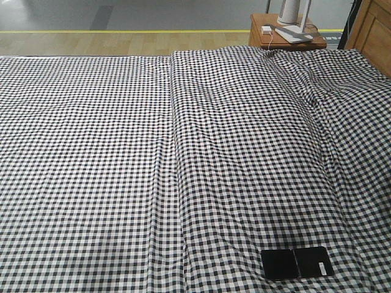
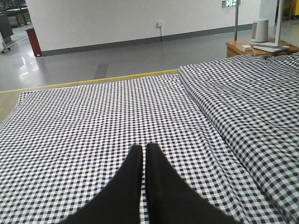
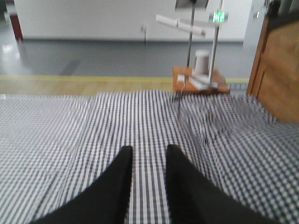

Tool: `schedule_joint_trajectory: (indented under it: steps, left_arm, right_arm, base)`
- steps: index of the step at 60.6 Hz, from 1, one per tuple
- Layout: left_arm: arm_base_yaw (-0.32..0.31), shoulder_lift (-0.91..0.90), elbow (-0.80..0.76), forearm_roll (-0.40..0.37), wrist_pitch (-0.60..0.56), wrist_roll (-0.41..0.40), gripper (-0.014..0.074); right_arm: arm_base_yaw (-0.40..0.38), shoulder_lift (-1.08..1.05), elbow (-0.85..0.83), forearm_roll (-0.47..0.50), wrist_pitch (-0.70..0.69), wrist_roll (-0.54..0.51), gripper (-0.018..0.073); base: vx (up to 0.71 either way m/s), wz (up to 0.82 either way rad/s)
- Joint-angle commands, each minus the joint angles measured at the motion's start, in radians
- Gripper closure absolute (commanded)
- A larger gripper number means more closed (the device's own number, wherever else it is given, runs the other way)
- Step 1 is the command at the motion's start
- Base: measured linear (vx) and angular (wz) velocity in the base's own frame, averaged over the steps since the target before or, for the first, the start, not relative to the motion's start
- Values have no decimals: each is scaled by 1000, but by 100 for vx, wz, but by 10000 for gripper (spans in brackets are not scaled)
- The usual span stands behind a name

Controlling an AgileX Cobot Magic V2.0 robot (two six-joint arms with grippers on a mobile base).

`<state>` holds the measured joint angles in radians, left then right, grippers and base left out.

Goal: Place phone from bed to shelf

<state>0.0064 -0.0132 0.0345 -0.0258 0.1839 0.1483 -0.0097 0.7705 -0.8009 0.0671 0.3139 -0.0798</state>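
The phone (image 1: 297,264) lies flat on the bed (image 1: 91,152) at the near right, close to the near edge. Neither wrist view shows it. The left claw (image 2: 144,154) has its fingers pressed together and holds nothing. The right claw (image 3: 147,156) stands slightly open, also empty, above the checked sheet. The likely trouble is that the glossy slab sits flush on soft, wrinkled cloth. Fingers could pinch sheet along with it, or skid off its slick face. I cannot clearly pick out the shelf.
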Motion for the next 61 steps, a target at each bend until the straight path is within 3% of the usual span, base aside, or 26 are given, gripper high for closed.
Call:
schedule_joint_trajectory:
  steps: [1, 15, 27, 38, 54, 61]
  left_arm:
    - [-6, -13, -22, -9, -72, -6, 595]
    - [-6, -13, -22, -9, -72, -6, 595]
    - [-6, -13, -22, -9, -72, -6, 595]
    - [-6, -13, -22, -9, -72, -6, 595]
    - [-6, -13, -22, -9, -72, -6, 595]
    - [-6, -13, -22, -9, -72, -6, 595]
  right_arm:
    - [-4, 29, -33, 2, -38, -8, 218]
    - [-4, 51, -33, 4, -41, -6, -169]
    - [-4, 51, -33, 5, -59, 10, -159]
    - [-4, 51, -43, 14, -38, 105, -150]
    - [-6, 147, -243, -19, 247, 125, -138]
    - [-55, 221, -352, -26, 353, 131, -134]
  base:
    - [0, 0]
    - [0, 0]
    - [0, 0]
    - [0, 0]
    - [0, 0]
    - [0, 0]
